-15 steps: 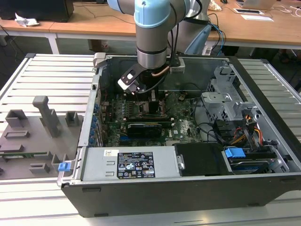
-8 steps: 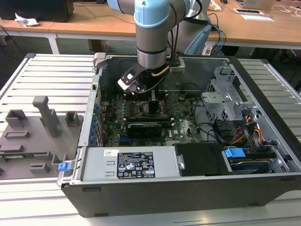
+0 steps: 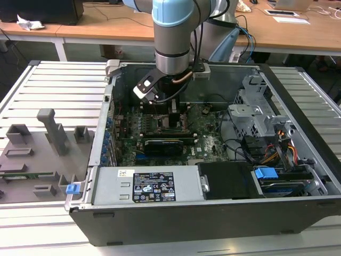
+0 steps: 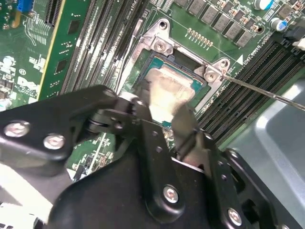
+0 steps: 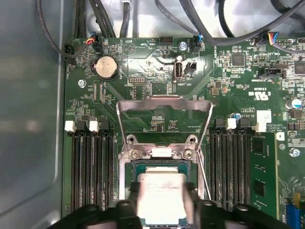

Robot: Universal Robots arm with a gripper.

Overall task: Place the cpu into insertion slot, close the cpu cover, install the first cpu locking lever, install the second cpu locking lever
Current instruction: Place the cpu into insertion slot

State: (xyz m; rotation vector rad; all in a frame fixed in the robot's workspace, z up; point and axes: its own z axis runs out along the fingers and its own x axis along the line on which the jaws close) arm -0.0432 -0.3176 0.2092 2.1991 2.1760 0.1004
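Silvery cpu (image 5: 162, 202) lying in socket, open gripper just above it, cpu cover (image 5: 164, 101) raised open beyond

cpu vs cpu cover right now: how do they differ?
Shape: the cpu is a solid silvery-tan plate, while the cover is a thin frame with a large open centre.
Pose: the cpu lies flat, while the cover is swung open, off the cpu.
Size: the cpu is smaller than the cover.
Both are roughly square and look metallic.
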